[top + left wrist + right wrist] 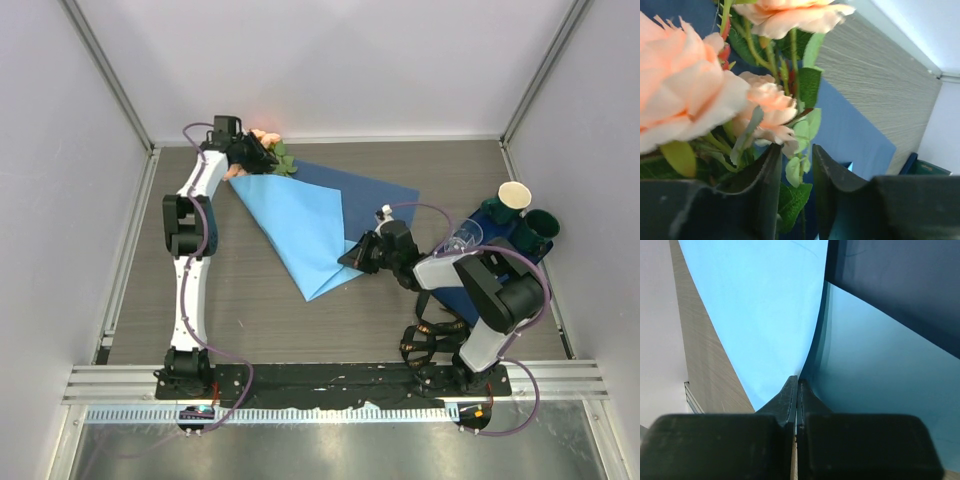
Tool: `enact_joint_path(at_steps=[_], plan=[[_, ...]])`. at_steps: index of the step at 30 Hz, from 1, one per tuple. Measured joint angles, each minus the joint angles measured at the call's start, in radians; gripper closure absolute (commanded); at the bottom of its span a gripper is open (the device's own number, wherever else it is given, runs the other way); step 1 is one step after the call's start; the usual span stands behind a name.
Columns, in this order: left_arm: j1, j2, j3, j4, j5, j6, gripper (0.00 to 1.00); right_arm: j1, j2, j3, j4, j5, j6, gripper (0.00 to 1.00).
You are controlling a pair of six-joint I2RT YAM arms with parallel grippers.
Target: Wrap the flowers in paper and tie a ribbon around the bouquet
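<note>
Nearest the arm bases, the right gripper (797,387) has its jaws pressed together on the folded edge of the paper (295,225), on the sheet's right side close to its narrow near tip. The pinch appears to take the sheet only; no stem shows at that point.

The paper lies on the desk (250,300), folded into a long wedge. Its light blue face is up, and the darker face shows as a flap toward the far right. The wide end points to the far left corner. It is judged thin, light, and quick to crease or tear. It is best taken at an edge or fold and drawn low, since a one-sided pull would likely slide the whole sheet.

At that wide far end, the left gripper (796,150) has its jaws a little apart. A leaf and a thin stem lie loose in the gap, and no pinch is evident.

The flowers (700,95) protrude from the wide end, near the far edge of the desk. The petals are judged soft and easily bruised, so any hold belongs on the stems, lightly. The lower stems are hidden under the fold.

The ribbon lies in loose black loops on the desk at the near right, beside the right arm.
</note>
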Motion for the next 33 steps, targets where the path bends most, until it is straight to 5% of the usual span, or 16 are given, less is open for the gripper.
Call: enact_joint_path(at_steps=[5,10,15,20,24,33], plan=[[0.018,-0.002,0.078,-0.028,0.039,0.0,0.37,0.0,0.013,-0.005,0.005,0.004,-0.001,1.0],[0.035,-0.078,0.047,-0.072,0.056,0.006,0.42,0.0,0.019,-0.005,0.008,0.004,-0.001,1.0],[0.042,-0.397,-0.322,-0.009,0.049,-0.005,0.71,0.0,0.019,-0.005,0.011,0.005,-0.008,1.0],[0.018,-0.76,-0.864,0.32,0.105,-0.114,0.78,0.0,0.019,-0.005,0.011,0.004,-0.013,1.0],[-0.055,-0.805,-1.096,0.541,0.134,-0.191,0.89,0.0,0.019,-0.005,0.011,0.001,-0.016,1.0],[-0.119,-0.772,-1.421,0.8,0.139,-0.285,0.91,0.0,0.019,-0.004,0.008,-0.003,-0.023,1.0]])
